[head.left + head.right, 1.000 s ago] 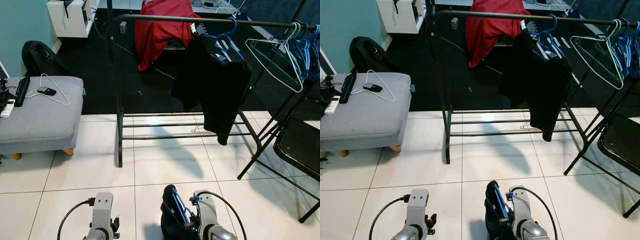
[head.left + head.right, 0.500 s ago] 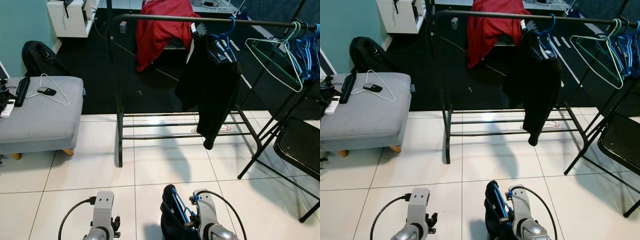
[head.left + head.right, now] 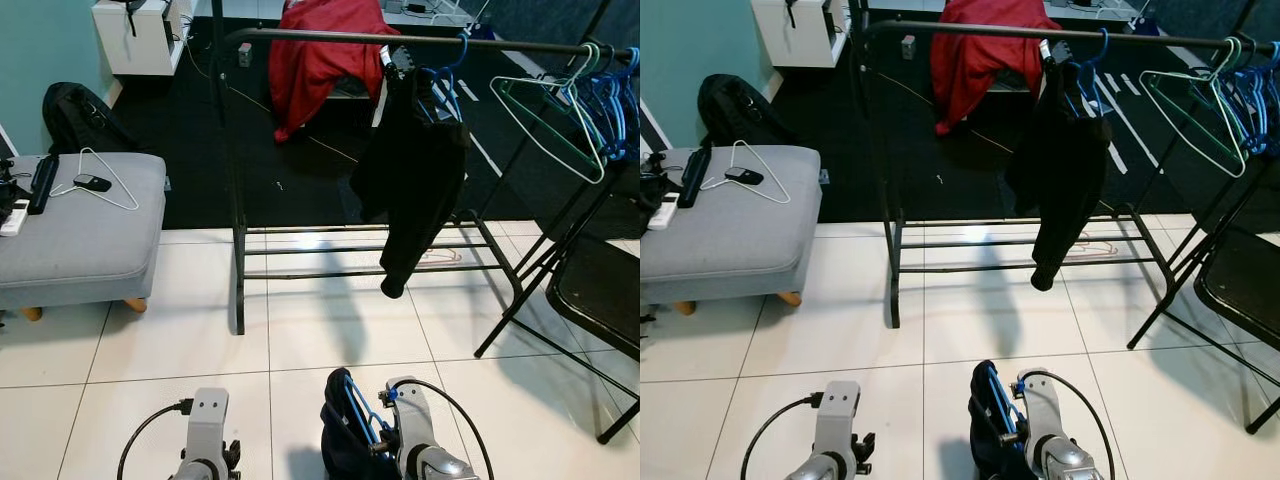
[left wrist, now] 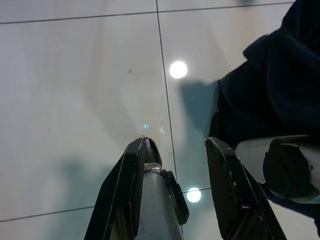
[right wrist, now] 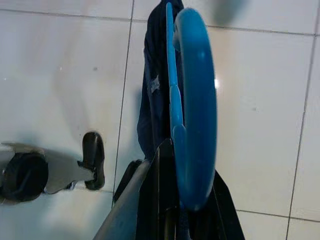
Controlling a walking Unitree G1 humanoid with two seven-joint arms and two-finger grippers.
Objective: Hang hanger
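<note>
Status: the right claw (image 5: 172, 220) is clenched on a blue hanger (image 5: 192, 115) that carries a dark garment (image 3: 345, 450). In the eye views this load sits low at 6 o'clock, just above the white floor tiles (image 3: 170, 340), well apart from the rack rail (image 3: 330, 36) at 12 o'clock. The left claw (image 4: 175, 190) hangs released and idle at 7 o'clock, holding nothing.

Change: across the last second, the black garment on the rail (image 3: 415, 170) swings from a wide spread to a narrower, folded hang; its lower tip moves toward 9 o'clock. Both arms stay where they were, and the camera stays fixed.

Meaning for the task: the swing suggests the rail contents are unsettled. The held hanger is not yet hung. Free rail lies between the black garment and the green hanger (image 3: 550, 110) at 2 o'clock, and also left of the black garment. Judgement: the robot needs to step closer and raise the right arm before hooking.
</note>
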